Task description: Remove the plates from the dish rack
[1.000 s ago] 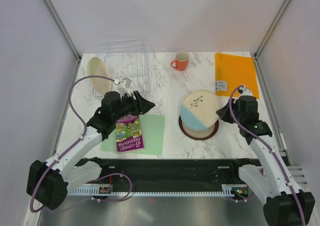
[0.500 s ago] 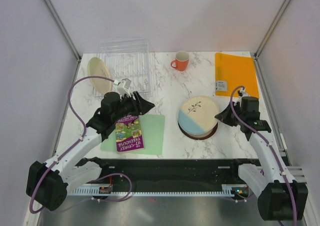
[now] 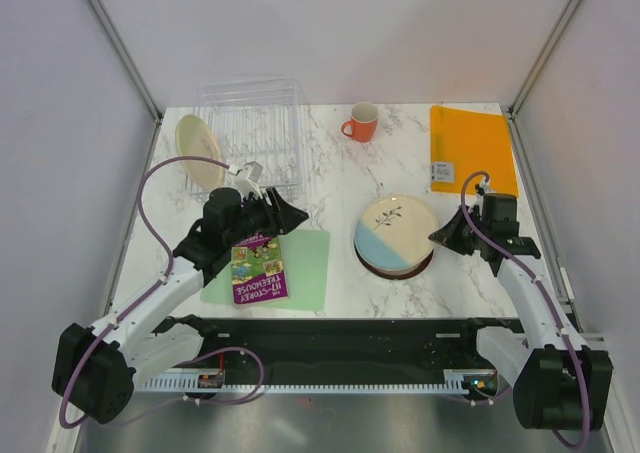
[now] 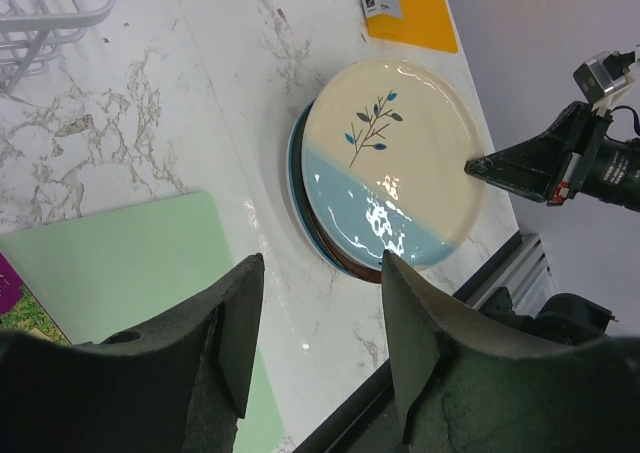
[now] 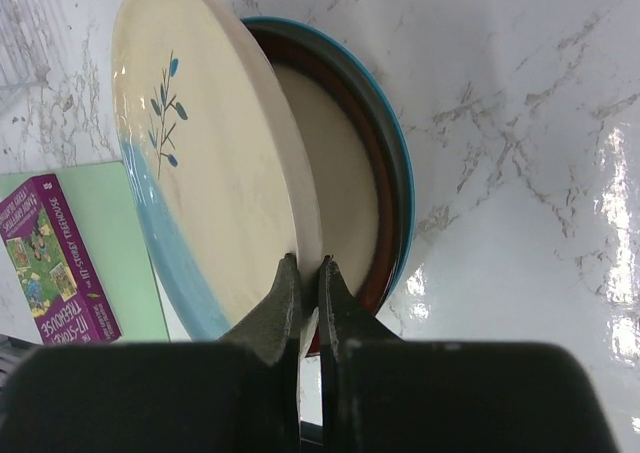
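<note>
Right claw (image 5: 305, 270) pinches blue-and-cream plate (image 5: 200, 163) (tilted over red-rimmed plate (image 5: 340, 173)) at its 3 o'clock | left claw (image 4: 322, 265) open, empty

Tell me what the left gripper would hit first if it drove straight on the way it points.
Probably the blue-and-cream plate, which the right gripper pinches by its rim. The left gripper points at it across the marble table; if pitched downward, it may meet the tabletop first.
</note>
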### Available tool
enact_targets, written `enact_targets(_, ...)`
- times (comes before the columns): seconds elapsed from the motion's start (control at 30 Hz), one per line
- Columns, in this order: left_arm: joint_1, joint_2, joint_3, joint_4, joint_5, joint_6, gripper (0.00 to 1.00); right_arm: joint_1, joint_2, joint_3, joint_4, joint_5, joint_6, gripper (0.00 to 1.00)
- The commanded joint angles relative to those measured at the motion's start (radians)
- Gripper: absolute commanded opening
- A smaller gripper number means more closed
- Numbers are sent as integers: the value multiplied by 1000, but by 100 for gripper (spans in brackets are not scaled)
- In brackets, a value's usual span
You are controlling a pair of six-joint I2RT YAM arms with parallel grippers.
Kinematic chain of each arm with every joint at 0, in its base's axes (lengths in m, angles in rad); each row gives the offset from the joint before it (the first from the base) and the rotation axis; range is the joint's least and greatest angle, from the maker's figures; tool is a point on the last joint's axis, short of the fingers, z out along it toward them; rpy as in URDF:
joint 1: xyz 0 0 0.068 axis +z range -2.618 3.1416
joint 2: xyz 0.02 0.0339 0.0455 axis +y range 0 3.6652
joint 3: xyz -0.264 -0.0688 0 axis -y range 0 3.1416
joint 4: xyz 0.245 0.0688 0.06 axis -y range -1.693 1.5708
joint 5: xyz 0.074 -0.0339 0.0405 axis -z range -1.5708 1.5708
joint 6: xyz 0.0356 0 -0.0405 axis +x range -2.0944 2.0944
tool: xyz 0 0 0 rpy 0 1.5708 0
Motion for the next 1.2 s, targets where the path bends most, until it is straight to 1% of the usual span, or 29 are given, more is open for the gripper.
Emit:
enact_targets(0.0, -1, -15, -7, 19, -17, 43, 57, 2, 20, -11, -11, -7, -18, 0)
enact_targets(0.07, -1, -11, -7, 20, -13, 40, 57, 4, 26, -18, -18, 26, -18, 0)
enact_targets(0.13, -1, -11, -10, 22, -8, 38, 57, 4, 38, -25, -19, 26, -18, 5)
enact_targets(0.17, -1, -14, -11, 22, -10, 38, 57, 2, 43, -26, -21, 20, -15, 9)
enact_targets(0.2, -1, -15, -14, 22, -10, 38, 57, 4, 47, -26, -22, 25, -12, 11)
enact_targets(0.27, -2, -17, -16, 23, -13, 38, 57, 4, 64, -25, -24, 19, -13, 12)
enact_targets(0.3, -1, -15, -15, 23, -11, 40, 57, 4, 70, -25, -22, 19, -15, 16)
enact_targets(0.4, -1, -17, -15, 23, -13, 43, 57, 4, 92, -22, -22, 22, -19, 16)
enact_targets(0.43, -1, -17, -15, 23, -13, 43, 57, 4, 98, -18, -22, 25, -19, 18)
enact_targets(0.47, -1, -17, -15, 23, -13, 43, 57, 4, 101, -18, -22, 28, -21, 31)
enact_targets(0.5, -1, -17, -16, 23, -13, 45, 57, 4, 100, -18, -19, 31, -19, 36)
enact_targets(0.53, -1, -15, -18, 23, -13, 46, 57, 4, 104, -18, -19, 28, -22, 37)
enact_targets(0.57, -1, -17, -18, 23, -14, 48, 57, 4, 106, -20, -16, 23, -23, 40)
enact_targets(0.6, -1, -15, -21, 22, -16, 48, 57, 4, 109, -20, -15, 23, -26, 49)
enact_targets(0.63, -1, -17, -21, 22, -16, 49, 57, 4, 113, -17, -15, 23, -26, 50)
enact_targets(0.7, -1, -15, -21, 20, -20, 52, 57, 4, 117, -14, -16, 20, -32, 52)
enact_targets(0.8, -1, -17, 5, -27, -85, 80, 57, 4, 116, -11, -2, 19, -39, 54)
enact_targets(0.83, -1, -17, 18, -58, -109, 112, 57, 4, 120, -9, -1, 11, -44, 55)
enact_targets(0.9, -1, -11, 73, -147, -219, 150, 60, 4, 135, -3, 4, 2, -56, 56)
enact_targets(0.93, 1, -8, 96, -179, -316, 178, 63, 4, 138, -3, 7, -6, -55, 55)
enact_targets(0.97, 2, -3, 119, -231, -350, 195, 64, 4, 140, -6, 22, -13, -58, 54)
enact_targets(1.03, 7, 3, 172, -256, -410, 236, 66, 5, 143, -9, 33, -29, -59, 52)
enact_targets(1.17, 11, 0, 205, -262, -427, 253, 68, 4, 159, -8, 50, -59, -68, 51)
